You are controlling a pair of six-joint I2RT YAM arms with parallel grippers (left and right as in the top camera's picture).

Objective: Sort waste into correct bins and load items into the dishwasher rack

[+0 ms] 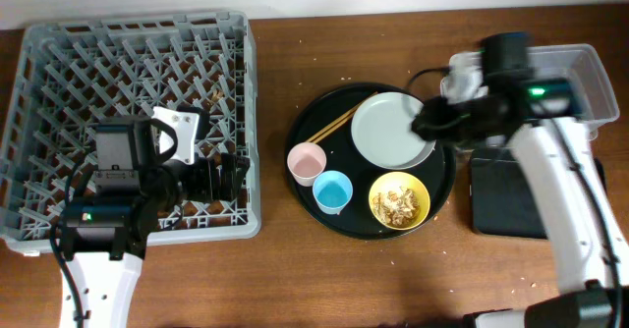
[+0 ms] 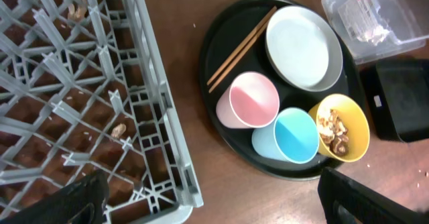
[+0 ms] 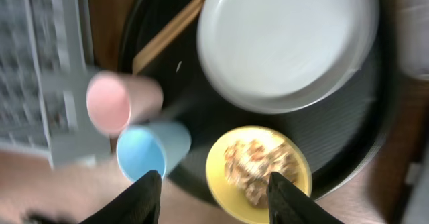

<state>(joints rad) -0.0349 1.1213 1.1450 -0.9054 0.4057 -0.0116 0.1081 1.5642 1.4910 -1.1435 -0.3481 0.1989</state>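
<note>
The grey dishwasher rack (image 1: pixel 128 33) fills the left of the table. On the round black tray (image 1: pixel 447 195) stand the pink cup (image 1: pixel 307 161), the blue cup (image 1: pixel 333 191), the yellow bowl (image 1: pixel 378 192) holding beige food scraps (image 1: pixel 400 202), the pale plate (image 1: pixel 391 130) and the chopsticks (image 1: pixel 334 124). My left gripper (image 2: pixel 214 197) is open and empty, over the rack's right front corner (image 2: pixel 191 194). My right gripper (image 3: pixel 214 197) is half open, closing and empty, hovering above the plate's right rim. The brown-gold wrapper is out of view.
The clear tub (image 1: pixel 601 78) stands at the far right with pale crumpled bits (image 2: pixel 369 19) inside. The flat black tray (image 1: pixel 506 195) lies in front of it. A few crumbs (image 2: pixel 119 130) lie under the rack's lattice.
</note>
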